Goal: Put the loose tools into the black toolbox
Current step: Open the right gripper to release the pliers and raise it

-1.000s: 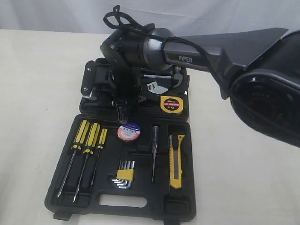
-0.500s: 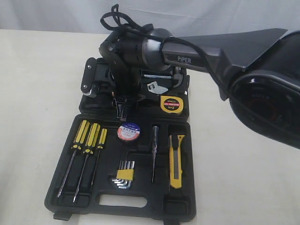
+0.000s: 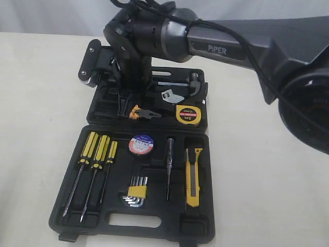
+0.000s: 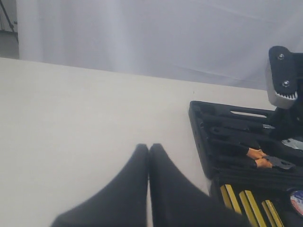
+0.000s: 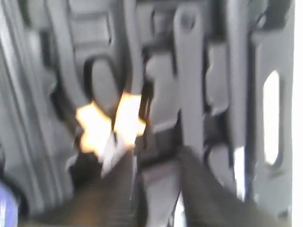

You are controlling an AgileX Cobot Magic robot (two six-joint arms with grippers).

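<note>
A: Black toolbox (image 3: 169, 232) open flat on the counter (image 3: 267, 195), both halves facing up.
B: Loose tools?
A: Pliers (image 3: 145, 113) and tape measure (image 3: 187, 114) lying in the far half. Tape roll (image 3: 141, 144) and utility knife (image 3: 194, 175) seated in the near half, alongside three screwdrivers (image 3: 95, 154).
B: Right jaws?
A: Over the far half, near the pliers' orange-tipped handles, parted narrowly, nothing between. Blurred, though.
B: Left jaws?
A: Pressed together, empty, above bare counter beside the toolbox.

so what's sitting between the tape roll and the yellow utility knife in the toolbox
A slim pen-type screwdriver lies in its own recess between the tape roll and the utility knife. The exterior view shows it plainly.
</note>
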